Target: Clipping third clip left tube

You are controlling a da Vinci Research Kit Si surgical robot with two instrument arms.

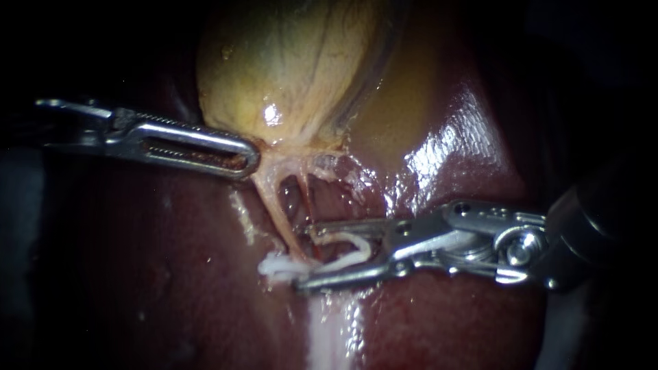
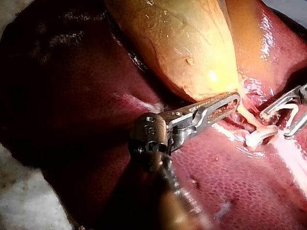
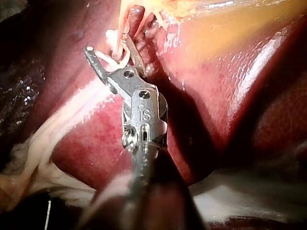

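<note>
My left instrument [image 1: 248,156] comes in from the left, its slotted jaws shut on the neck of the yellow gallbladder [image 1: 295,62], pulling it taut. From that neck the pale left tube [image 1: 274,205] runs down to a white clip [image 1: 277,266] seated on its lower end. My right instrument [image 1: 308,253] stands with its jaws wide apart, one on each side of this tube just above that clip. They carry an open white clip [image 1: 353,241]. The left wrist view shows the left jaws [image 2: 232,101] at the neck and the seated clip [image 2: 259,138]. The right wrist view shows my right instrument [image 3: 109,45].
Dark red, wet liver [image 1: 171,274] lies all around and under the tubes. A thinner reddish tube [image 1: 306,199] runs just right of the left tube. A pale strip of tissue [image 1: 329,329] leads down from the clips. The right instrument's wrist [image 1: 507,243] fills the right side.
</note>
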